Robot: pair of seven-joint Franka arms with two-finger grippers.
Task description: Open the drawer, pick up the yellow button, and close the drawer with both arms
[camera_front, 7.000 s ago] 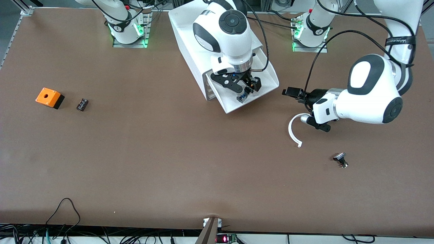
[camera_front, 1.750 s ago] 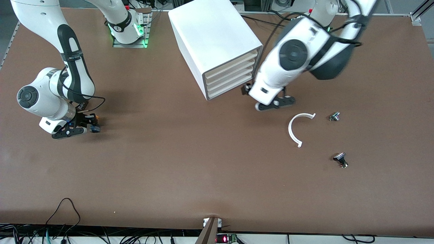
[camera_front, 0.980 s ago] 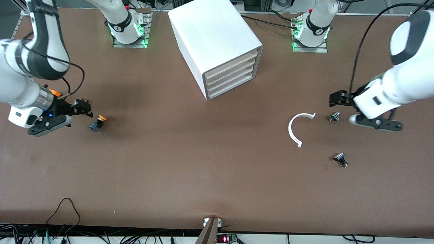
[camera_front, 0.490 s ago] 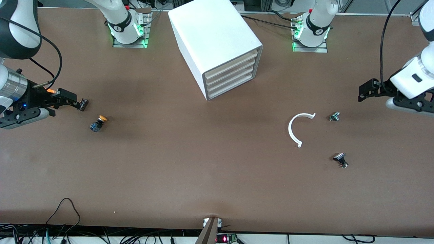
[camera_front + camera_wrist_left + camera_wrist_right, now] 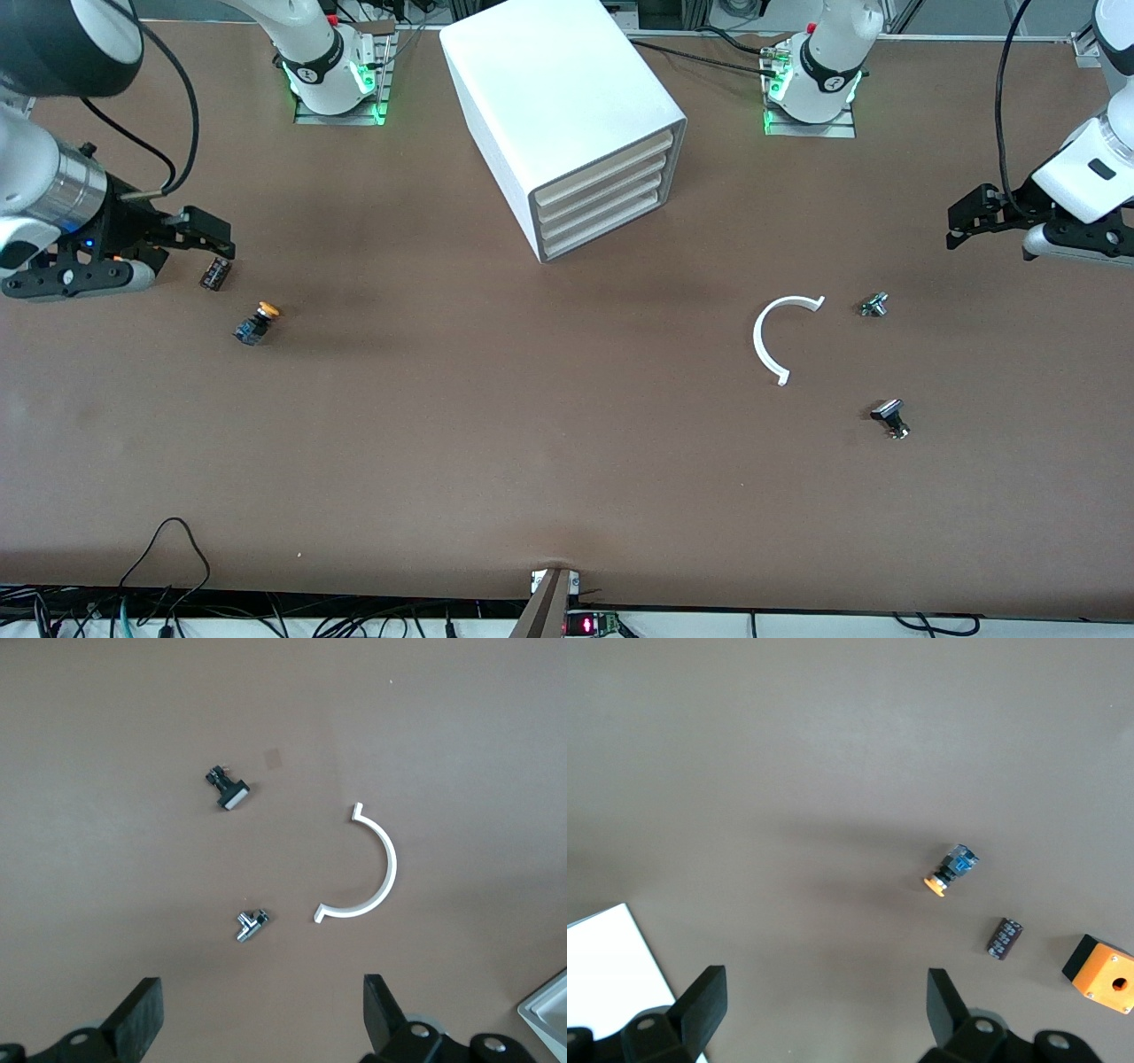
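Note:
The button (image 5: pixel 257 322), with an orange-yellow cap on a dark blue body, lies on its side on the table toward the right arm's end. It also shows in the right wrist view (image 5: pixel 950 870). My right gripper (image 5: pixel 202 241) is open and empty in the air over the small black part (image 5: pixel 214 273), apart from the button. The white drawer cabinet (image 5: pixel 567 106) stands at the table's middle with all its drawers shut. My left gripper (image 5: pixel 967 221) is open and empty in the air at the left arm's end of the table.
A white arc-shaped piece (image 5: pixel 772 337), a small silver part (image 5: pixel 873 305) and a black-and-silver flat-headed part (image 5: pixel 890 416) lie toward the left arm's end. An orange box (image 5: pixel 1101 973) shows in the right wrist view beside the black part (image 5: pixel 1004 937).
The drawer has gone from open to shut. The right gripper carried the button to the table, let it go and rose. The left arm has swung out to its end.

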